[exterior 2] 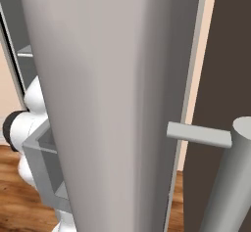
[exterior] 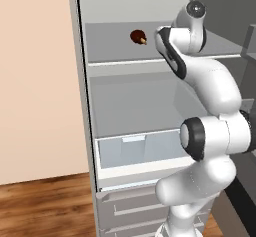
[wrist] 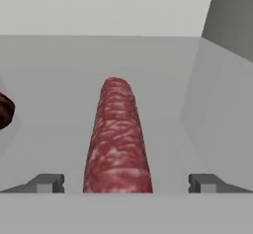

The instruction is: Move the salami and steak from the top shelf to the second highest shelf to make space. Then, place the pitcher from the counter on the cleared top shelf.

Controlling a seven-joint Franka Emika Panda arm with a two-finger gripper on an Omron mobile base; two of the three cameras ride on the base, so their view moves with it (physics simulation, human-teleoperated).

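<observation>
The open fridge (exterior: 90, 131) takes up most of the left base view, a beige wall to its left and wood floor below. In the right base view the fridge door (exterior 2: 112, 104) stands close in front of the camera, with a grey handle bar (exterior 2: 198, 134) beside it. The white arm (exterior: 210, 131) rises from the lower right of the left base view and reaches up into the fridge at the level of the top shelf (exterior: 110, 46). Below that lies the second highest shelf (exterior: 130, 106), its front rim meeting a translucent bluish drawer front (exterior: 135, 151). The salami (wrist: 117, 139) lies lengthwise on the top shelf in the hand view, running away from the camera, its near end between the two fingertips (wrist: 47, 182). The pincer (wrist: 126, 183) stands wide, both tips apart from the salami's sides. The steak (exterior: 138, 37) sits on the same shelf, to the left of the salami in the hand view, near the arm's wrist.
</observation>
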